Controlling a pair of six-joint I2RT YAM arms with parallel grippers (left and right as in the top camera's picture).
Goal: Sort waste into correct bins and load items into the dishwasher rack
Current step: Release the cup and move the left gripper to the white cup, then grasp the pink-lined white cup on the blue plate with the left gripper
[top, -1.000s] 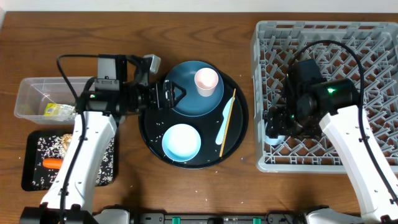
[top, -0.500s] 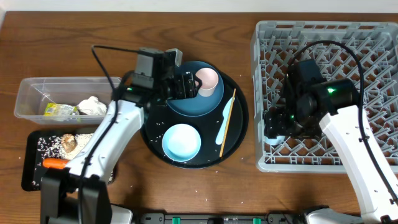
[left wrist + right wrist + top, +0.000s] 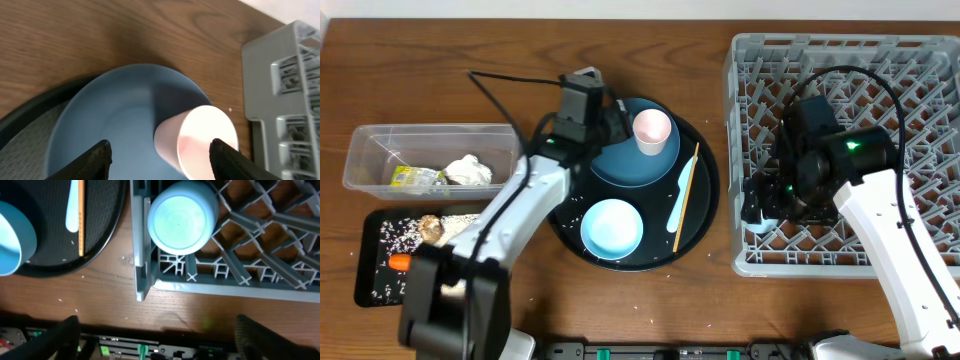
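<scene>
1. Brown wooden tabletop carries everything. On the right stands a large square grey plastic dishwasher rack, in the middle a round black tray, and on the left a clear plastic rectangular tub and a shallow black rectangular tray.
2. The waste looks sorted. A yellow-green crinkled wrapper and a crumpled white tissue lie in the tub. An orange carrot and brownish food scraps lie in the shallow tray.
3. Loading the rack seems the step in hand. A small light-blue cup sits bottom-up in the rack's near corner compartment.
4. A small pink cup stands on a dark blue plate on the round tray. A pale blue-white round bowl, a light-blue knife and a thin wooden chopstick lie nearby.
5. The left gripper hovers with its fingers partly open, one on each side of the pink cup and apparently not touching it.
6. Next it likely needs to descend, close on the cup's wall and lift without dragging the plate.
7. The right gripper hangs empty, fingers wide apart, near the light-blue cup.
</scene>
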